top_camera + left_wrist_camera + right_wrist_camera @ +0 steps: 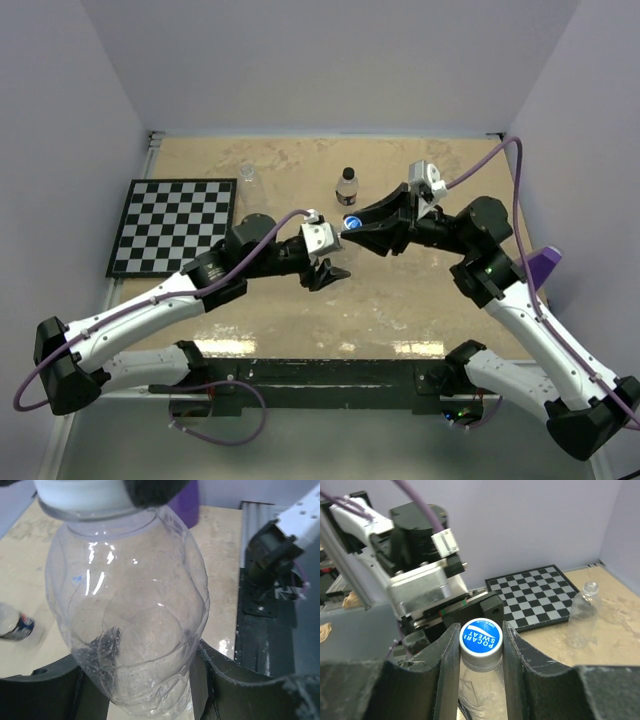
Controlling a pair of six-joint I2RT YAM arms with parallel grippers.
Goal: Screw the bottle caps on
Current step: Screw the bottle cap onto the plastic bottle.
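Note:
My left gripper (144,686) (330,258) is shut on the lower body of a clear bottle (130,605) and holds it above the table near the middle. A blue bottle cap (481,638) (351,222) with white lettering sits on that bottle's neck. My right gripper (481,641) (352,229) is shut on it, one finger pressed to each side. A second clear bottle (346,187) stands upright behind, wearing a black cap. A third clear bottle (246,178) (582,614) stands uncapped at the back left.
A black-and-white checkerboard (175,225) (535,595) lies on the left of the tan table (400,300). A purple object (545,262) sits at the right edge beside my right arm. Grey walls close in the back and both sides.

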